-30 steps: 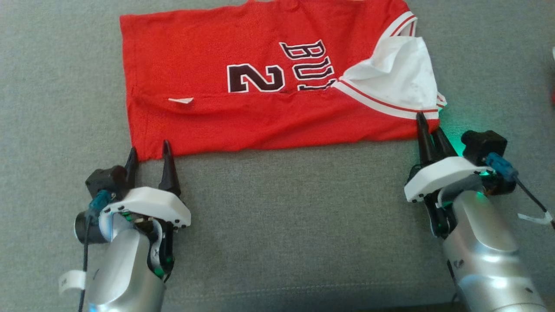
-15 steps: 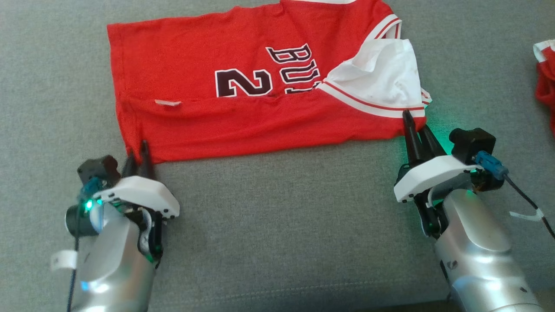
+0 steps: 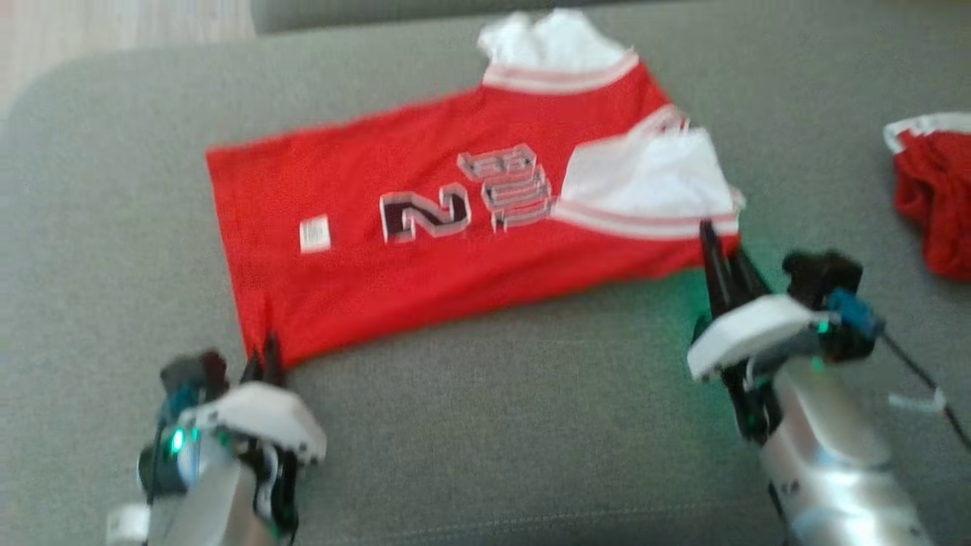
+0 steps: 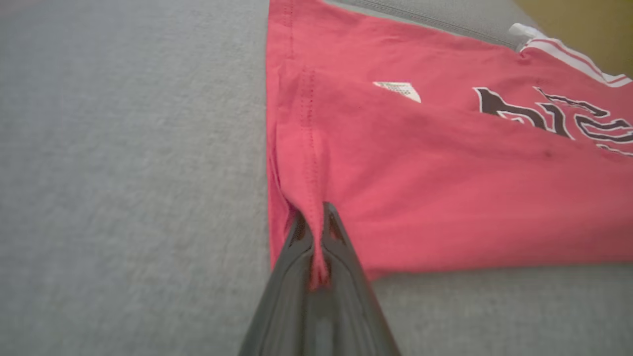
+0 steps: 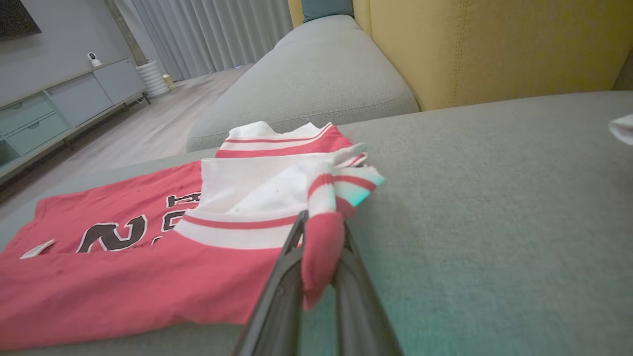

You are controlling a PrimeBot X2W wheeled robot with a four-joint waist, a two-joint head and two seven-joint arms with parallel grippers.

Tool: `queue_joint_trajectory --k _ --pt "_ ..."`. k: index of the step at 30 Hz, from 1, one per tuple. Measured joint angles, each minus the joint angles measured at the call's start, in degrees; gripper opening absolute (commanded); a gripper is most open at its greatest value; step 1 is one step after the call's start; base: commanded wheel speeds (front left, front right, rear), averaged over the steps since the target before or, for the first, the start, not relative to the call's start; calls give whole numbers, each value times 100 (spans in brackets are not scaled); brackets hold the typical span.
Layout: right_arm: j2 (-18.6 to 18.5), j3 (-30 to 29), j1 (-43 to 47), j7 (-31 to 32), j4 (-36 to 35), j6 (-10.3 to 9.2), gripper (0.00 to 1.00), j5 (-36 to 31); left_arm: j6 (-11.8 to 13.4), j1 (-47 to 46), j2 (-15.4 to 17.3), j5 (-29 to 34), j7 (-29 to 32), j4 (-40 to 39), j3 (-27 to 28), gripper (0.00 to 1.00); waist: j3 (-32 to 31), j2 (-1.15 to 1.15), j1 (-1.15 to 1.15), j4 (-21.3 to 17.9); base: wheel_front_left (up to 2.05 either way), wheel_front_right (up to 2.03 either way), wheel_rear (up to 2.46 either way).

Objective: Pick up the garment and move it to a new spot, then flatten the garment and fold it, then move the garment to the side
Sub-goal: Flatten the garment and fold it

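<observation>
The garment (image 3: 425, 250) is a red jersey with white trim, a black "2" and letters, spread on the grey sofa seat. My left gripper (image 3: 262, 356) is shut on its near left hem corner; in the left wrist view red cloth (image 4: 395, 198) is pinched between the dark fingers (image 4: 341, 247). My right gripper (image 3: 717, 243) is shut on the near right shoulder corner by the white lining. The right wrist view shows that gripper (image 5: 319, 232) clamping a bunched red and white strap of the garment (image 5: 148, 257).
A second red and white cloth (image 3: 933, 197) lies at the right edge of the seat. The grey cushion (image 3: 493, 425) stretches bare toward me. A yellow backrest (image 5: 494, 44) rises behind the seat; wooden floor and a cabinet (image 5: 59, 109) lie beyond.
The left gripper has shut on the hem corner. The head camera has shifted, blurring the picture. The near fold of the jersey has pulled flatter, and the white tag shows face up.
</observation>
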Motion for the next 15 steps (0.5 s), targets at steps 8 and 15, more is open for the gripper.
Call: queue_joint_trajectory --k 8,15 --pt "-15 160 993 56 115 0 0 343 2 996 5 42 48 -324 157 0 -612 0 0 0 0 0 0" --pt "-65 223 1155 174 -48 0 100 483 22 1080 16 110 49 -633 94 100 -495 0 0 19 0 0 0"
